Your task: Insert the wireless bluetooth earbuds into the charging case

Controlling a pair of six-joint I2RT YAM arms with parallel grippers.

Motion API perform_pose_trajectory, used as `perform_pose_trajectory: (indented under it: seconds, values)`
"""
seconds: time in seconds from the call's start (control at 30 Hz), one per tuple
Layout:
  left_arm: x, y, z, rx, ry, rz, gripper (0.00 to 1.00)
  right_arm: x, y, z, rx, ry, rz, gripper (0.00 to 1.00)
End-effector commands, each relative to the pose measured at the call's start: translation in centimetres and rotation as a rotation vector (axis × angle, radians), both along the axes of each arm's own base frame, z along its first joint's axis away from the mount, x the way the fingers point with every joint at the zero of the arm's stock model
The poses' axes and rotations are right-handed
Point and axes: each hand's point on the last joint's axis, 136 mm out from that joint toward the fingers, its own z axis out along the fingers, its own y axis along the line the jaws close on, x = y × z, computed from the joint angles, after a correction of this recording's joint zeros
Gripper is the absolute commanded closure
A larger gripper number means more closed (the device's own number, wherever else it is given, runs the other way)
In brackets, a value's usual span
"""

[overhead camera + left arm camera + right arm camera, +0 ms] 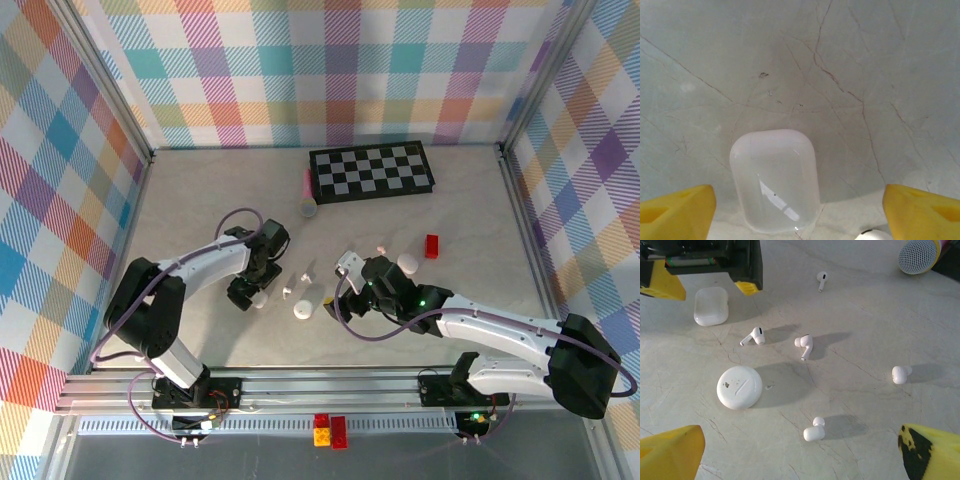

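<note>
Five wireless bluetooth earbuds (805, 344) lie loose mid-desk (200, 190), between the two hands. Left hand (247, 292): bent down over a white case (775, 180), jaws wide either side, not touching it. Right hand (345, 275): raised, angled toward the earbuds, fully spread, empty. Round case (739, 387) lies beside them. Bare desk along left and near edges.

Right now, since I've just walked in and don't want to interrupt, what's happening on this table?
Nothing is held yet. The left pincer hangs open over a white rounded case lying flat on the table, with a finger on either side and not touching it. The right pincer is open too, above several white earbuds scattered loose on the table beside a round white case.
</note>
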Motion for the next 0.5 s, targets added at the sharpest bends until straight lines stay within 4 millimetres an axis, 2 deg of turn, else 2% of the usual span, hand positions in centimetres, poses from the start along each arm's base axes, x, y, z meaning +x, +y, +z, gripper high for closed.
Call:
perform_pose_trajectory:
  seconds: [0.0,0.23,0.47]
  values:
    - [-0.6,0.1,-1.2,-0.017,0.037,0.037,0.18,0.1,0.4,1.5,0.040,-0.012,-0.010,0.01]
    - [-1.1,0.2,-2.2,-0.030,0.064,0.041,0.21,0.1,-0.2,1.4,0.039,-0.008,-0.032,0.01]
    - [-1.6,-0.1,-3.1,-0.059,0.065,0.065,0.30,0.1,-0.2,1.4,0.039,-0.009,-0.033,0.01]
